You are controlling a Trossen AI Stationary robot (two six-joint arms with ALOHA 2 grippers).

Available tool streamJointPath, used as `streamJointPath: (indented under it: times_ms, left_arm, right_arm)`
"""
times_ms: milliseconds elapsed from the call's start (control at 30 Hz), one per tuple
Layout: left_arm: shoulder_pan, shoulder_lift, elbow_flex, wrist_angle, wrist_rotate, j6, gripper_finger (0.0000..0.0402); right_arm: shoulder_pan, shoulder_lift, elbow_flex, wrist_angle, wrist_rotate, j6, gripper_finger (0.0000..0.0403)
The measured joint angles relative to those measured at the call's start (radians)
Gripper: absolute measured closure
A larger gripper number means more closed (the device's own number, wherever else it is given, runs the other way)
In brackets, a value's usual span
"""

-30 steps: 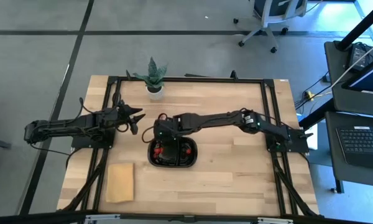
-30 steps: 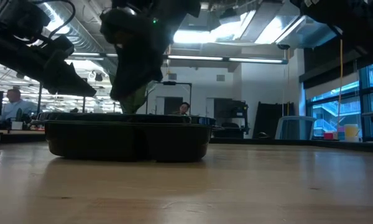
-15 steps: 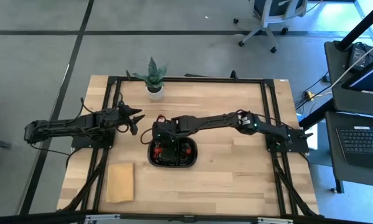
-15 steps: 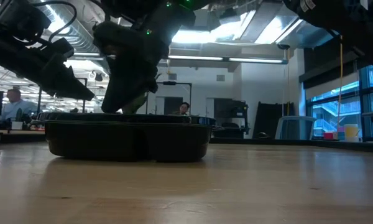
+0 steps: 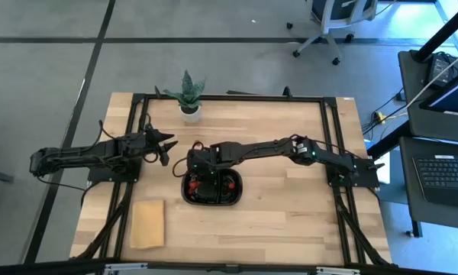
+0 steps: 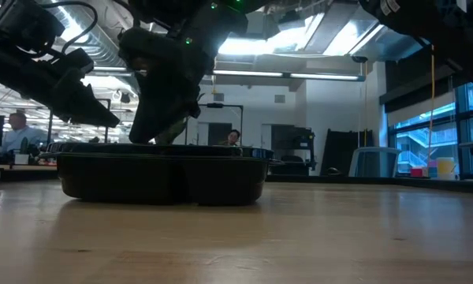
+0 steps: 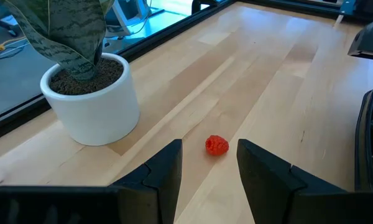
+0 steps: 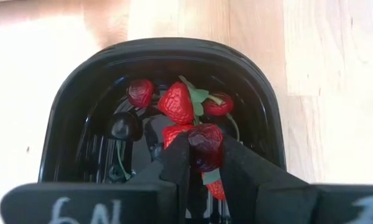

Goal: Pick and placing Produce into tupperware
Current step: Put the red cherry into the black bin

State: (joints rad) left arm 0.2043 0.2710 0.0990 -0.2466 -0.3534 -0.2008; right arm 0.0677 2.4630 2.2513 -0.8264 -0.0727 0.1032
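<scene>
The black oval tupperware (image 5: 227, 191) sits on the wooden table, seen side-on in the low view (image 6: 221, 177). In the right wrist view one compartment (image 8: 74, 124) holds red strawberries (image 8: 176, 102), a raspberry (image 8: 140, 92) and a dark berry (image 8: 124, 126). My right gripper (image 8: 205, 149) hangs over that compartment, (image 5: 199, 175), shut on a dark red berry. My left gripper (image 7: 208, 168) is open and hovers left of the tray (image 5: 168, 145). One red raspberry (image 7: 217, 145) lies on the table just beyond its fingertips. My right gripper pinches a small dark red berry (image 8: 205, 140) between its two fingertips (image 8: 177, 155). The fingers come from above, pointing down into the tray. The berry is held over the strawberries in the compartment. Whether it touches them I cannot tell.
A potted plant in a white pot (image 7: 90, 93) stands near the far edge (image 5: 188, 95), close to the loose raspberry. A flat tan block (image 5: 147, 223) lies near the table's near left corner. Bare wood stretches right of the tray (image 5: 290, 198).
My right gripper has moved a little toward the table's left and down, its fingers now low over the tray, then has kept still. The berry has stayed between its fingers.
</scene>
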Motion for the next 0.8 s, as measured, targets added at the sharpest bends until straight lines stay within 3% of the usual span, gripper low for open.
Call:
streamJointPath:
  times_ms: [567,800]
  left_arm:
    - [0.000,0.000,0.000,0.000,0.000,0.000,0.0255]
    - [0.000,0.000,0.000,0.000,0.000,0.000,0.0255]
  right_arm:
    - [0.000,-0.001,0.000,0.000,-0.006,-0.002,0.0324]
    - [-0.002,-0.001,0.000,-0.001,-0.008,0.023,0.0269]
